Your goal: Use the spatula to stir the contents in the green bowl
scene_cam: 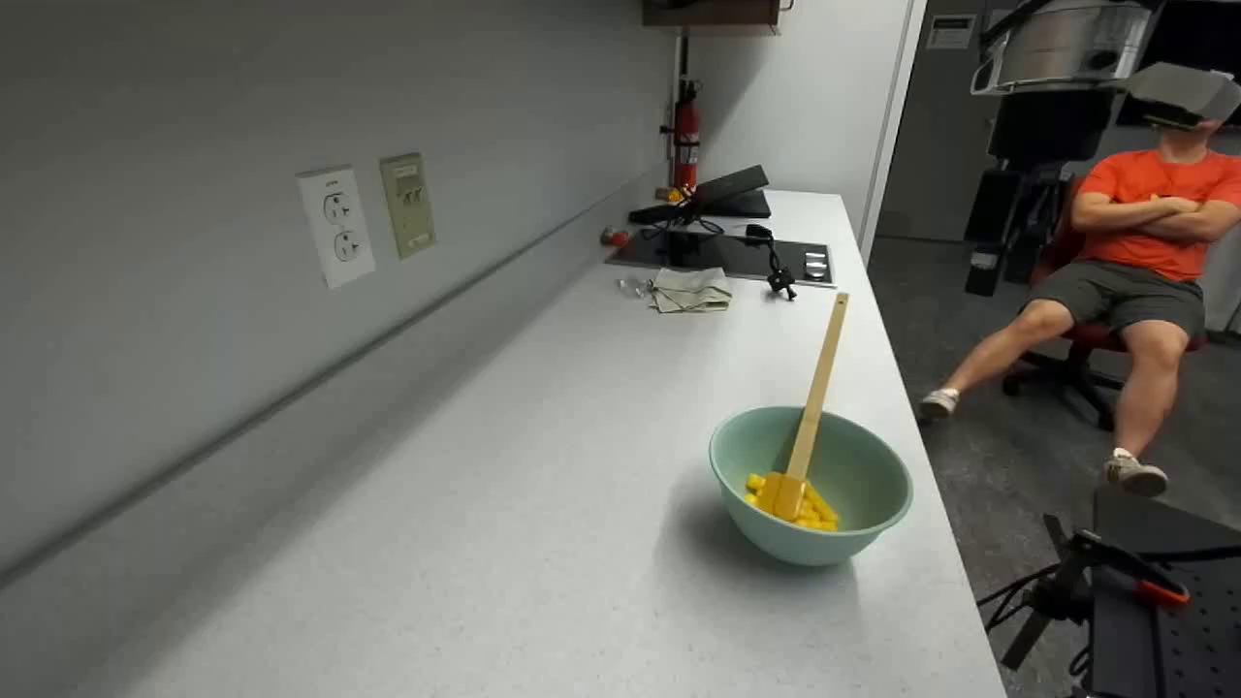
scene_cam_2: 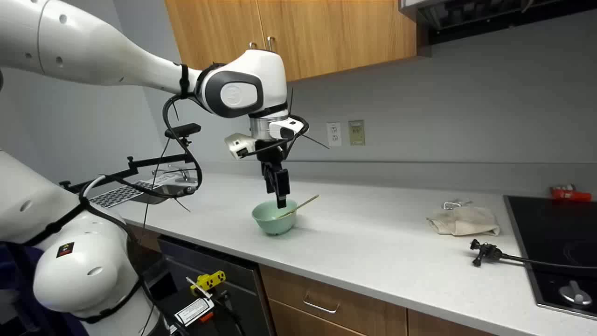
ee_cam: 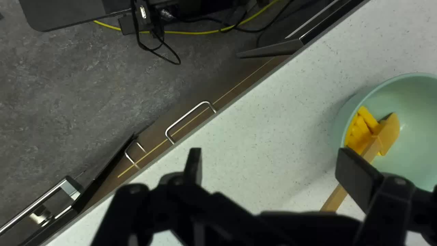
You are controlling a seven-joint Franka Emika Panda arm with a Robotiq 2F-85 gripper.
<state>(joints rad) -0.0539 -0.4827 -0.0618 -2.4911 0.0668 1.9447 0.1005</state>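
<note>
The pale green bowl [scene_cam: 810,551] stands upright on the counter near its front edge. Yellow contents [ee_cam: 358,135] lie in small pieces at one side of its bottom; in an exterior view the wall of the bowl [scene_cam_2: 275,227] hides them. The spatula [scene_cam: 819,383] leans in the bowl, its yellow head down on the pieces and its light wooden handle [scene_cam_2: 304,204] sticking out past the rim. My gripper [ee_cam: 269,160] is open with nothing between its fingers. One finger [ee_cam: 358,176] covers part of the handle in the wrist view. The gripper [scene_cam_2: 276,198] hangs above the bowl, apart from the spatula.
The counter [scene_cam: 485,543] runs along a wall with outlets [scene_cam: 336,228]. A folded cloth [scene_cam_2: 466,220] and a black cooktop [scene_cam_2: 559,252] lie farther along. Wooden cabinets [scene_cam_2: 336,42] hang above. A person [scene_cam: 1159,233] sits beyond the counter's front edge.
</note>
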